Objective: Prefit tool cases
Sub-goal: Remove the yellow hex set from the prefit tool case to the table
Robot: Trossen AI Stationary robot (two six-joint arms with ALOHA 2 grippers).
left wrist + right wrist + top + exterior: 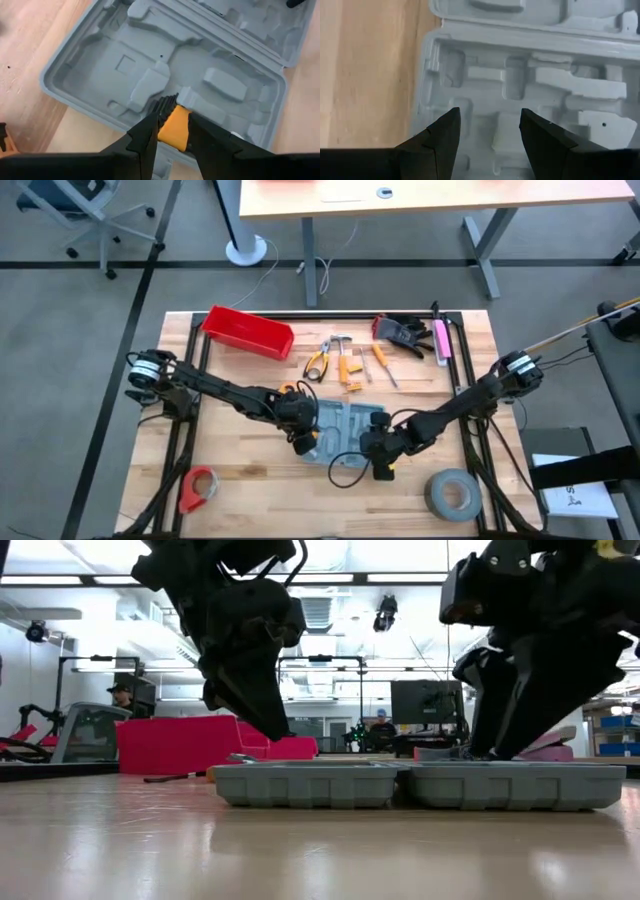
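Note:
The grey-blue tool case (345,428) lies open and flat on the table, both halves side by side (305,785), its grey moulded recesses facing up (150,75) (535,75). My left gripper (173,122) hangs over the case's left half, shut on a small orange tool (175,129) with a black ribbed end. My right gripper (490,117) hovers open over the case's right half near its near edge (381,467), touching nothing. My left gripper pinches the small orange tool by its orange body (176,131) between the two fingers, slanting down from above. Its black ribbed end (167,104) sticks out past the fingertips toward a recess in the case. The tool appears lifted clear of the case.
Beyond the case lie a red bin (248,332), pliers (318,362), orange-handled tools (348,368), a screwdriver (385,365), black gloves (405,332) and a pink item (441,340). A grey tape roll (452,493) and a red tape roll (198,488) sit near the near edge.

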